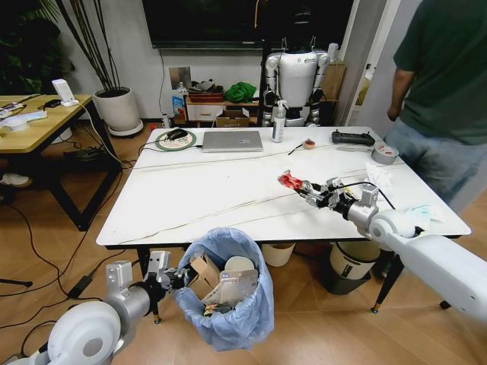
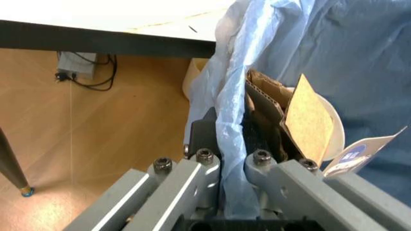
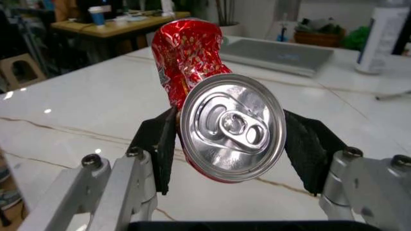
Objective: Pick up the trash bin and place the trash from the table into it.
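Clamped between the right gripper's pads, a crushed red can is held above the table. In front of its near edge, the trash bin is pinched at its liner by the left gripper; thin plastic may slip, or the can may miss.

A crushed red can of glossy metal, with a bright silvery lid, was clamped between the matt black pads of the right gripper, whose links looked like brushed grey metal. The tabletop appeared as smooth, polished white stone with thin dark veins. Thin, crinkled, translucent light-blue plastic lined the trash bin, pinched by the left gripper; rough brown corrugated cardboard was seen inside.
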Robot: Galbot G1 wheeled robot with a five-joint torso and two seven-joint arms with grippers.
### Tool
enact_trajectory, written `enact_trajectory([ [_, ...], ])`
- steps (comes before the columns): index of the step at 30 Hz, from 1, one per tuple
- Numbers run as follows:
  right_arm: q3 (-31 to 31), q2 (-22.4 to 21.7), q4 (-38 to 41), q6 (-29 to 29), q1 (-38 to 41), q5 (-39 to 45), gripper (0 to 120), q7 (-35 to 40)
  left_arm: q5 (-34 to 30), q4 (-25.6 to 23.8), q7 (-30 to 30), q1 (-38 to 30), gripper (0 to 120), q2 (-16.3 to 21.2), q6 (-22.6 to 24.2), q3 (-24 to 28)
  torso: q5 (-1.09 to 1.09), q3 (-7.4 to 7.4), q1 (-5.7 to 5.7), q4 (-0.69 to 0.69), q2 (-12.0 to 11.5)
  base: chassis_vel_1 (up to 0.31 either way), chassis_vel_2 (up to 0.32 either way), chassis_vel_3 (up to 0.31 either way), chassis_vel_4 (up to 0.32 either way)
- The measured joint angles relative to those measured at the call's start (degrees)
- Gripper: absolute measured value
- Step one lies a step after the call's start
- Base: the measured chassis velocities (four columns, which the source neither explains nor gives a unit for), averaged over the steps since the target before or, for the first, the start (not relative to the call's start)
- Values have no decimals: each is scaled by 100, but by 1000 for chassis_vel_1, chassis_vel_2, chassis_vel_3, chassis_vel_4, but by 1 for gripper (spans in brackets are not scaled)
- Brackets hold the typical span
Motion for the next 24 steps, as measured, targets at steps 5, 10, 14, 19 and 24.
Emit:
enact_trajectory([
  [5, -79, -306, 870, 66, 55, 56, 51, -153, -8, 2, 1, -78, 0, -19, -3, 40, 1, 0, 0, 1, 0, 0, 0, 0, 0],
  [10, -242, -578, 1671, 184, 56, 65, 51, -403, -14, -7, -8, -90, 0, -64, -7, 42, 1, 0, 0, 1, 0, 0, 0, 0, 0],
  [14, -369, -708, 2039, 232, 34, 47, 51, -568, -8, -23, -12, -60, 0, -82, -7, 24, 1, 0, 0, 0, 0, 0, 0, 0, 0],
  [19, -563, -825, 2525, 358, 48, -192, 51, -832, 3, -42, -25, -35, 0, -111, -9, -11, 2, 0, 0, 1, 0, 0, 0, 0, 0],
  [24, -687, -967, 2805, 430, 37, -464, 51, -1033, 3, -50, -40, -40, 0, -137, -12, -34, 1, 0, 0, 0, 0, 0, 0, 0, 0],
])
